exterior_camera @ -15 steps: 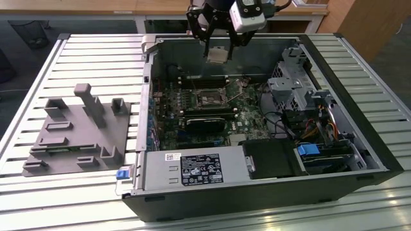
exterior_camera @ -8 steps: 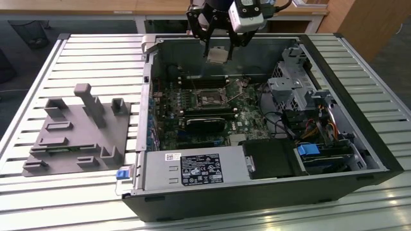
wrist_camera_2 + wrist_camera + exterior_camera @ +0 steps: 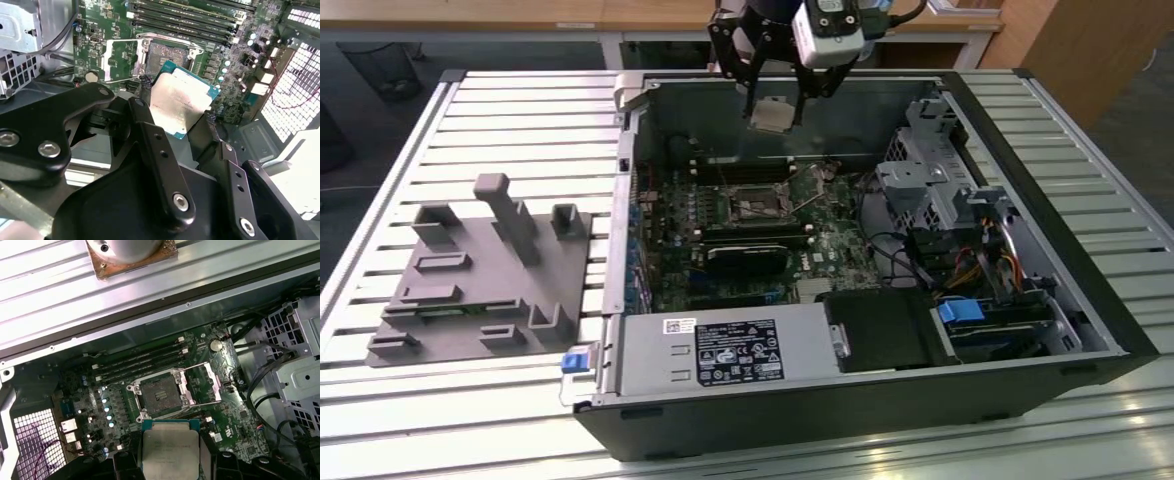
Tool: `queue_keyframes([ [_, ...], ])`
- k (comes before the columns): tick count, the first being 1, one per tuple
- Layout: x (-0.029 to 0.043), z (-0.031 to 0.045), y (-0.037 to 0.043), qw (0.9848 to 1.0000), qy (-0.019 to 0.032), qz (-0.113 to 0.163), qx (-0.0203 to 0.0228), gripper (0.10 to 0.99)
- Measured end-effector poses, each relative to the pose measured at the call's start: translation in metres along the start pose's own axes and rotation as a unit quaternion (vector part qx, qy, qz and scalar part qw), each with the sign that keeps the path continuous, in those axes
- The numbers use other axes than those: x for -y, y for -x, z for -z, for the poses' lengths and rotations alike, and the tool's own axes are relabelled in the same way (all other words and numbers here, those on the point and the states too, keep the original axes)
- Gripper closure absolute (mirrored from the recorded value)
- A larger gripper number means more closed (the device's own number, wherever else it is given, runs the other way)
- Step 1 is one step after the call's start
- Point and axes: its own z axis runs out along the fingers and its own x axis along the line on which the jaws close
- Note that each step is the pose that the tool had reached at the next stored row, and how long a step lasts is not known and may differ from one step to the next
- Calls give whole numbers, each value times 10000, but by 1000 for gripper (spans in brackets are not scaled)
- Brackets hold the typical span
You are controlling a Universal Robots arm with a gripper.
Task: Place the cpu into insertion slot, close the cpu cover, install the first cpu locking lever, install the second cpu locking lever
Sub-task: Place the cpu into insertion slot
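At nine o'clock in the exterior view a grey moulded fixture [image 3: 480, 270] sits on the slatted metal table [image 3: 494, 110], well apart from your work. Toward the centre lies the open computer case [image 3: 1067, 290], with its green board [image 3: 670, 250] facing up. The insertion slot [image 3: 758, 207] is near the middle of that board, its dark centre bare. In the second wrist view the cpu cover [image 3: 120, 60] is swung open just beside it. At twelve o'clock from the slot your gripper [image 3: 777, 100] hangs above the case's far wall. Its fingers pinch the cpu [image 3: 771, 116] by two opposite edges, and the chip is clear of the board and not yet over the socket.

The chip looks canted in the second wrist view. If it goes down tilted or turned the wrong way, it will likely scrape or bend the socket contacts. A hold on thin edges alone could also slip and drop it onto the board. The raised cover, being so near the slot, could catch a finger. At three o'clock the silver drive cage [image 3: 927, 185] and loose cables [image 3: 974, 265] are near enough to matter if the arm swings wide.

The table is ribbed, pale and shiny. Beyond it at twelve o'clock are wooden furniture and a dark floor.
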Motion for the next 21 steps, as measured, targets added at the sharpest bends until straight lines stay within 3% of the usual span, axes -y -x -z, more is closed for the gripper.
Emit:
queue_keyframes([
  [21,0,-4,0,9991,8,-420,38,545],
])
